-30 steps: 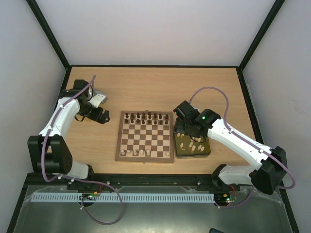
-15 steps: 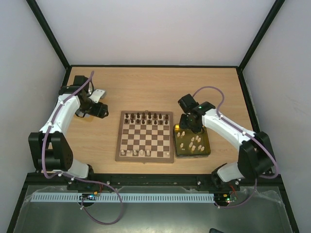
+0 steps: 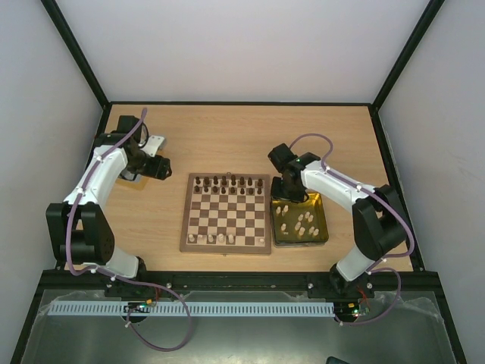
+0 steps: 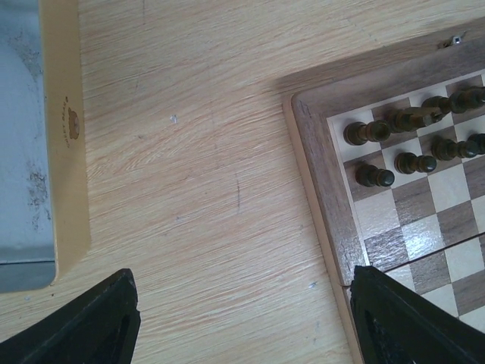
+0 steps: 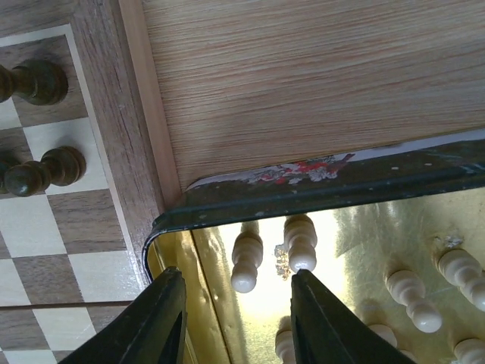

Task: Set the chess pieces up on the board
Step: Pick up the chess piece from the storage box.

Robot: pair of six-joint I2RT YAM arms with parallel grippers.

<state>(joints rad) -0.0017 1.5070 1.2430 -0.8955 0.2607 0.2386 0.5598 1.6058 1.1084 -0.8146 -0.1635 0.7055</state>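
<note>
- The board's [image 3: 226,214] near row, left of the right end effector [image 5: 236,282], carries only a few cream pieces [image 3: 220,238].
- The other cream ones lie in the gold tray [image 3: 324,227] directly beneath that end effector (the pale side is mostly unplaced).
- Dark pieces [image 3: 227,183] fill the far rows to its left, seemingly complete.
- Right end effector: jaws half-closed but apart, hovering above a cream piece [image 5: 246,262] in the tray corner; no contact.
- Left end effector [image 4: 242,274]: spread wide, empty, over bare desk [image 4: 197,189].
</note>
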